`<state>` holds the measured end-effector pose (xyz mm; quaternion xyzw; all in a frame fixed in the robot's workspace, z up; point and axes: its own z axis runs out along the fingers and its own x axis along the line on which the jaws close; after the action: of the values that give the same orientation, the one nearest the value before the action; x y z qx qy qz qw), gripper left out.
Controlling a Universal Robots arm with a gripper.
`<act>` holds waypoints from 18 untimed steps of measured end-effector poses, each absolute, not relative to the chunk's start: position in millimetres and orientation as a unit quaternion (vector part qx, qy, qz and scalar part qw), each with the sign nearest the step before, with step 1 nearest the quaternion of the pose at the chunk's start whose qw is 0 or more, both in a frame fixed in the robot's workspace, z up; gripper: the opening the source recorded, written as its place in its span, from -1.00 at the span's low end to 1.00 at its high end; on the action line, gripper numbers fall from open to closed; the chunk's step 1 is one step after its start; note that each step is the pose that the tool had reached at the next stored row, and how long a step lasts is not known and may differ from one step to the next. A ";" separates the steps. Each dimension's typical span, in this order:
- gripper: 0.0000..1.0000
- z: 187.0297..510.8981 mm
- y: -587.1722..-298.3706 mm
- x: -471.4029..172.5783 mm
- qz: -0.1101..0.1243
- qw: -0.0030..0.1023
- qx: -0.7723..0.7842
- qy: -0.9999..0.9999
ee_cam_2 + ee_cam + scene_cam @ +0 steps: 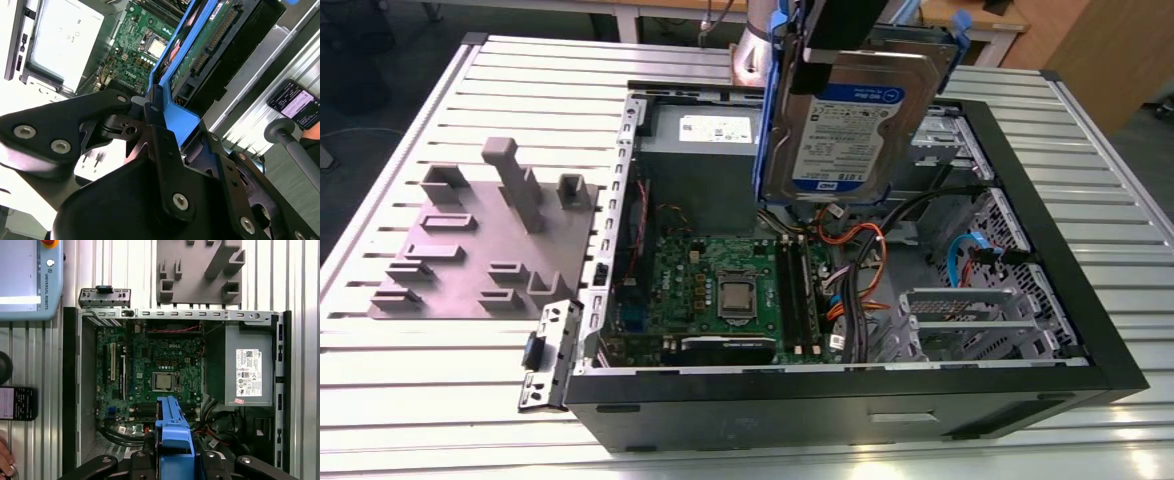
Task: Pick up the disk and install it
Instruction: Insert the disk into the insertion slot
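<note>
The disk, a silver hard drive with a white-and-blue label in a blue plastic frame, hangs upright above the open computer case, over its far middle. My gripper is shut on the disk's upper end. In the second wrist view my black fingers clamp the blue frame, and the disk's circuit-board side faces sideways. The frame's blue edge also stands over the motherboard in the first wrist view.
Inside the case are a grey power supply box, cables and a metal drive cage. A grey slotted tray lies on the slatted table at the exterior view's left. A pendant, a phone and a hand are beside the case.
</note>
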<state>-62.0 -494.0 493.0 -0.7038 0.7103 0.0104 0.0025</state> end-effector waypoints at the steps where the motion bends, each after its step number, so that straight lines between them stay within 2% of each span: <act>1: -0.27 493.0 -495.3 -62.0 0.010 0.002 -0.704 0.710; 18: -0.27 491.8 -505.2 -48.2 0.010 0.002 -0.704 0.710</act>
<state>-48.2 -505.2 491.8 -0.7038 0.7103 0.0104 0.0024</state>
